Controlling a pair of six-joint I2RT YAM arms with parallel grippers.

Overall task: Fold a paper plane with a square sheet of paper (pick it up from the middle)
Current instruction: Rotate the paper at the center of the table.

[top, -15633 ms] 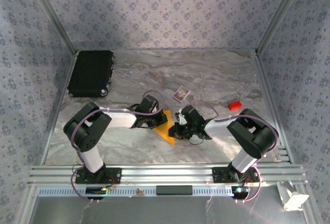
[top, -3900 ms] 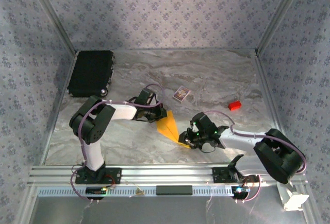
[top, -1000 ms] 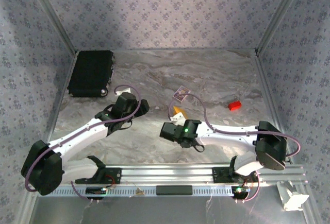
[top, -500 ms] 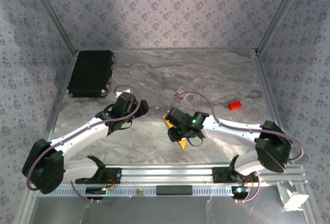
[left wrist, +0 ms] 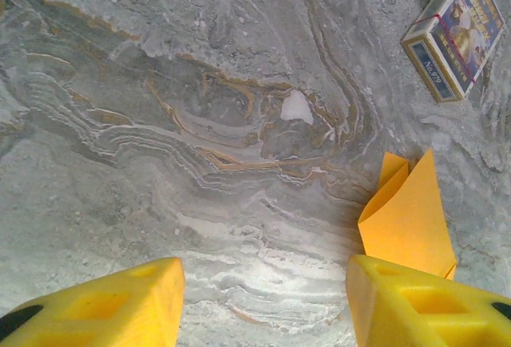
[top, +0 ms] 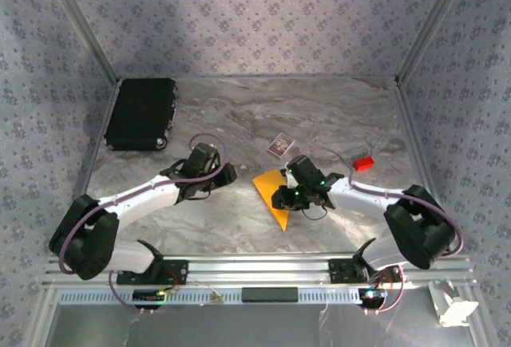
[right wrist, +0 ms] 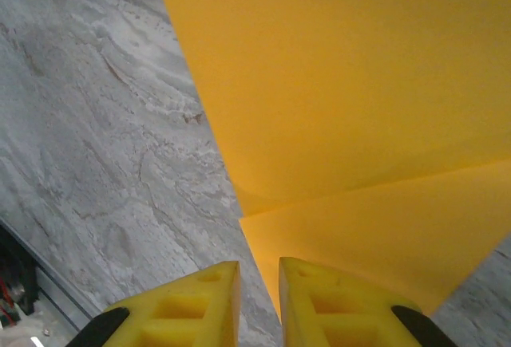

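One creased, pointed orange-yellow paper (top: 271, 195) on veined marble (top: 319, 116); left fingers (left wrist: 104, 307) apart, right fingers (right wrist: 335, 307) nearly closed.

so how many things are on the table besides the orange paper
3: black case far left, patterned card box beyond the paper, red block at right; more may be hidden.

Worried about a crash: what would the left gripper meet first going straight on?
Probably bare marble tabletop; the left gripper aims just beside the folded orange-yellow paper, though depth is unclear.
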